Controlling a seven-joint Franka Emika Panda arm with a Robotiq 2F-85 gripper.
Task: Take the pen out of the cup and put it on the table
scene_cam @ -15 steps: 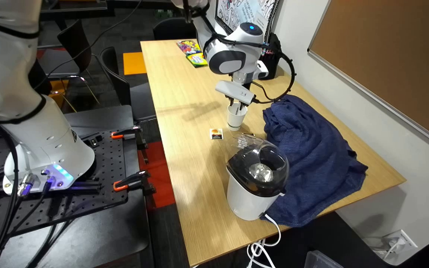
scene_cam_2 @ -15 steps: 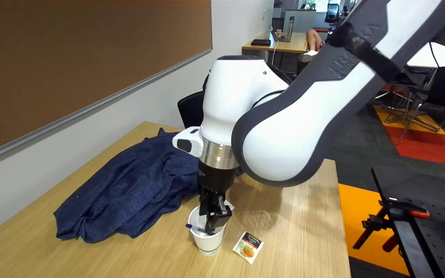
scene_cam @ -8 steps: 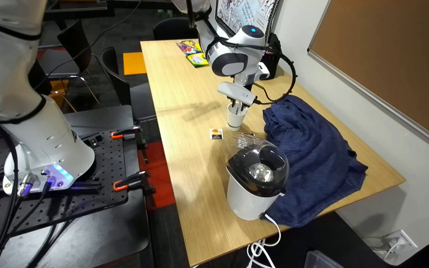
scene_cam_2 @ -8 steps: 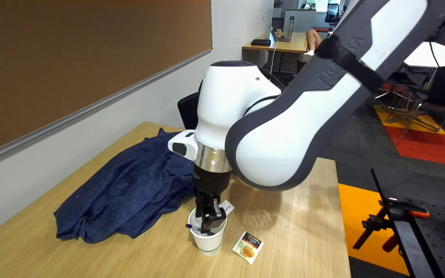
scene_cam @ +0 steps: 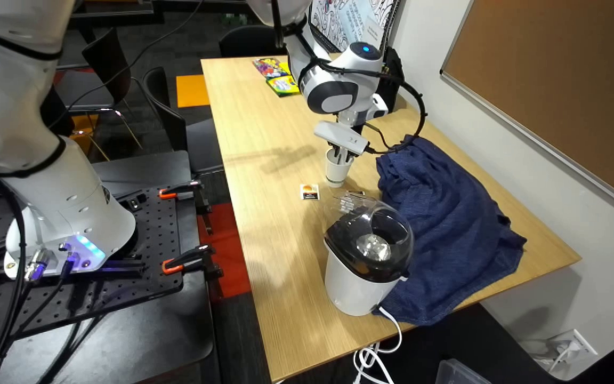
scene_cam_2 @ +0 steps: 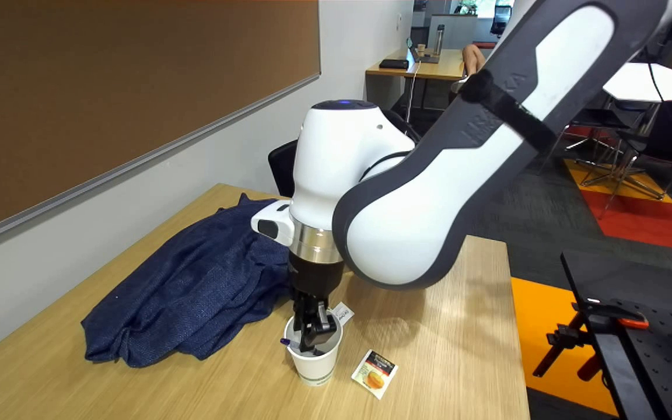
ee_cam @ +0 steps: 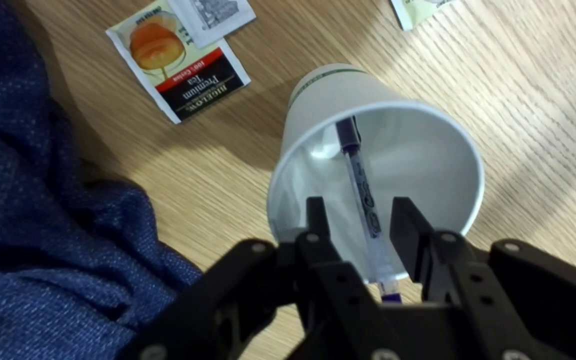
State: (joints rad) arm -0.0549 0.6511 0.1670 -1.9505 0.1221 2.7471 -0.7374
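Note:
The white cup (scene_cam: 337, 175) stands upright on the light wood table (scene_cam: 256, 213); the cup also shows in an exterior view (scene_cam_2: 314, 368) and the wrist view (ee_cam: 335, 92). The pen (ee_cam: 366, 197), clear with a dark purple cap, leans inside the cup. Its purple end sticks out over the rim, seen in an exterior view (scene_cam_2: 285, 342). My gripper (ee_cam: 360, 210) is open, with one finger on each side of the pen and visible gaps to it. In both exterior views the fingertips reach into the cup's mouth (scene_cam: 343, 156) (scene_cam_2: 312, 344).
A white appliance with a clear lid (scene_cam: 357, 288) stands near the table's end. A dark blue cloth (scene_cam: 445, 229) lies beside the cup. Tea packets (ee_cam: 188, 65) lie close to the cup, one also in an exterior view (scene_cam_2: 374, 373). A black desk holder (scene_cam: 390, 85) stands behind the arm.
My gripper has shifted slightly towards the cloth side and lower, deeper into the cup's mouth. The cup and the pen's visible end have stayed in place.

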